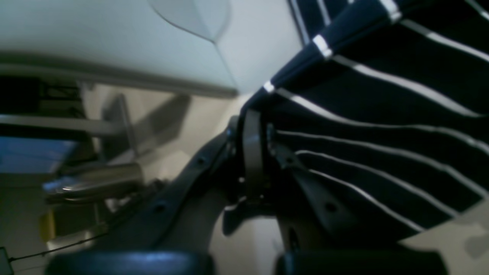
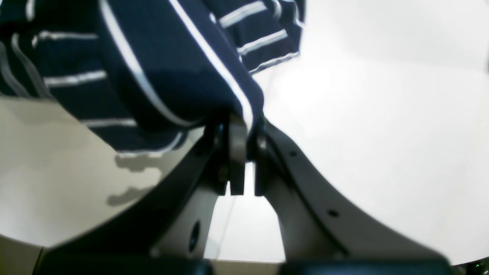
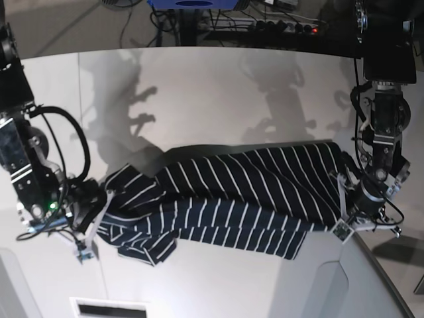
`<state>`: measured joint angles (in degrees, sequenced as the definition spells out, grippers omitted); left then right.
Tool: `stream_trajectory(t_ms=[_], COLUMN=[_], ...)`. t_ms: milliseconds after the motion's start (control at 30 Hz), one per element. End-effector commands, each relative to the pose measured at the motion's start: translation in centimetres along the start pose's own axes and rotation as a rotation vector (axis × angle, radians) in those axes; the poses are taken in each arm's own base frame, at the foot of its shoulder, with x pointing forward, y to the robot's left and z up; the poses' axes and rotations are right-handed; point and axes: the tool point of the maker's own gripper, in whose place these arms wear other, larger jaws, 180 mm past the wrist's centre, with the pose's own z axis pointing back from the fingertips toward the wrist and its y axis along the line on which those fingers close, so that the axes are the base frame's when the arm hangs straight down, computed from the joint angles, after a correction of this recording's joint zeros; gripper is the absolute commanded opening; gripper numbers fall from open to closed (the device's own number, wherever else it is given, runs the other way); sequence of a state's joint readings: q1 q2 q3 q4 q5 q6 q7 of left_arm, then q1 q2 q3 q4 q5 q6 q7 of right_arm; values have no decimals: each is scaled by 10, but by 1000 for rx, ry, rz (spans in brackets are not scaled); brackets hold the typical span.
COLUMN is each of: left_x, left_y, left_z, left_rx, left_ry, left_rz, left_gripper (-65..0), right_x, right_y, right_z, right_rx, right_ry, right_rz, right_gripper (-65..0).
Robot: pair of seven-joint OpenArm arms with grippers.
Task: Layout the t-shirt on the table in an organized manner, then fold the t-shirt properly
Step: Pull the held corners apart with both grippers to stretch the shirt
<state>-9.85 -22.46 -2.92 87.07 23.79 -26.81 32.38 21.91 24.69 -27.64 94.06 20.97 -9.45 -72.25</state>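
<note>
The t-shirt (image 3: 238, 199), dark navy with thin white stripes, lies stretched sideways across the white table (image 3: 218, 99), bunched and twisted at its left end. My right gripper (image 3: 101, 199) at the left of the base view is shut on that bunched end. In the right wrist view the fabric (image 2: 172, 57) is pinched between the closed fingers of the right gripper (image 2: 244, 128). My left gripper (image 3: 346, 180) at the right of the base view is shut on the shirt's other end. The left wrist view shows the left gripper (image 1: 255, 114) clamped on a striped fold (image 1: 382, 114).
Cables and a power strip (image 3: 285, 26) lie behind the table's far edge. A thin seam (image 3: 79, 99) runs down the tabletop on the left. A rectangular slot (image 3: 109, 309) sits at the front edge. The table's right edge (image 3: 381, 275) falls away below the left arm.
</note>
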Motion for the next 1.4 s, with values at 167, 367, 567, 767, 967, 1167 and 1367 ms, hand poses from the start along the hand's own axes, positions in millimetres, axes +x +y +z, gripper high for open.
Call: stream_trajectory(t_ms=[167, 367, 567, 767, 967, 1167, 1367], left_x=[3, -4, -12, -56, -100, -122, -124], left_y=[49, 53, 6, -57, -103, -111, -107], left_z=[7, 10, 40, 68, 90, 92, 85], left_rx=[113, 119, 60, -70, -169, -153, -142], left_ry=[-16, -4, -27, 42, 140, 223, 236], left_rz=[22, 0, -67, -113, -181, -269, -278], left_gripper=[-650, -650, -650, -650, -650, -650, -650], right_x=[9, -28, -95, -158, -203, -225, -205], right_y=[-42, -63, -11, 31, 75, 83, 47], right_z=[13, 6, 9, 33, 29, 21, 16], right_rx=[-96, -142, -19, 97, 191, 203, 130], right_ry=[-11, 72, 148, 233, 323, 396, 330], right_rz=[3, 10, 15, -104, -162, -192, -264], right_gripper=[-648, -648, -648, -648, -648, -648, -650])
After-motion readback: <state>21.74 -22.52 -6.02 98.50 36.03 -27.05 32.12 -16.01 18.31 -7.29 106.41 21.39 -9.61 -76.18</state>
